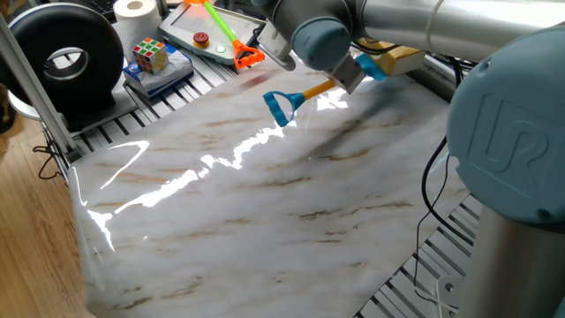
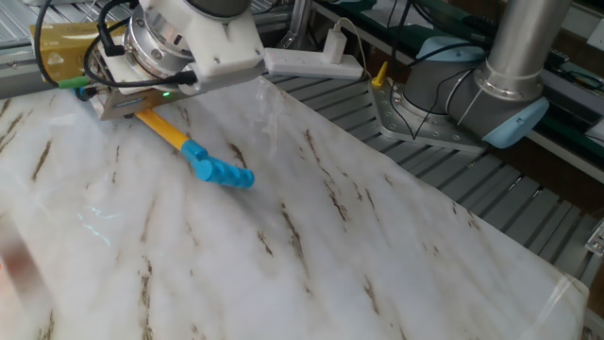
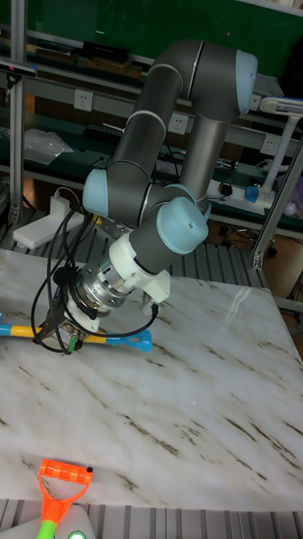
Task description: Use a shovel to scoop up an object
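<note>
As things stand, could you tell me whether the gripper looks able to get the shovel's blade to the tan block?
Probably yes: the gripper holds the shovel by its shaft, and its blade is already near the tan block, nothing between.

One fixed view: set high behind the arm's base (image 1: 508, 141), facing across the marble table (image 1: 265, 203) toward a cluttered far edge. The other fixed view: opposite side, closer and lower, facing back at that base (image 2: 495, 85). Tall fixed view: low at a table edge, facing shelving. Shared by all: marble top (image 3: 185, 396) and shovel (image 3: 109, 340).
</note>
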Tool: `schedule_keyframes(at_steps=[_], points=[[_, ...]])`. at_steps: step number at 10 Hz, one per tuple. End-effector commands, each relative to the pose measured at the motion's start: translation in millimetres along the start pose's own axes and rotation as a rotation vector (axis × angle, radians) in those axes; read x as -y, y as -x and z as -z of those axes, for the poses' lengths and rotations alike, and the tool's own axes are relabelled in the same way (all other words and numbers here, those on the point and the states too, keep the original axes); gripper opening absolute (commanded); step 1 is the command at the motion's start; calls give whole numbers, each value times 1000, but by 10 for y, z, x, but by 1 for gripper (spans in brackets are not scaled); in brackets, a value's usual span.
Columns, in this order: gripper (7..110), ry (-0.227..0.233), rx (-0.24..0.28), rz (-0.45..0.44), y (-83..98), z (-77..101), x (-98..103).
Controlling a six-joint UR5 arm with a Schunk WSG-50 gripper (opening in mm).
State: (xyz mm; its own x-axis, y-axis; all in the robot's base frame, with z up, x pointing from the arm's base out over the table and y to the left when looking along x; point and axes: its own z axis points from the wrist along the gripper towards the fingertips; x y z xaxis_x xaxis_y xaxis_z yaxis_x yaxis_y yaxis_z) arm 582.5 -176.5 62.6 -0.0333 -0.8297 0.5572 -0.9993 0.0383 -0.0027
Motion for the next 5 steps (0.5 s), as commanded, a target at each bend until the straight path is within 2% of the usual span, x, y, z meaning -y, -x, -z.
schedule_keyframes(at_steps=[1, 5], points=[[7, -30, 42, -33, 88, -1, 77], [7, -21, -39, -2, -113, -1, 53]])
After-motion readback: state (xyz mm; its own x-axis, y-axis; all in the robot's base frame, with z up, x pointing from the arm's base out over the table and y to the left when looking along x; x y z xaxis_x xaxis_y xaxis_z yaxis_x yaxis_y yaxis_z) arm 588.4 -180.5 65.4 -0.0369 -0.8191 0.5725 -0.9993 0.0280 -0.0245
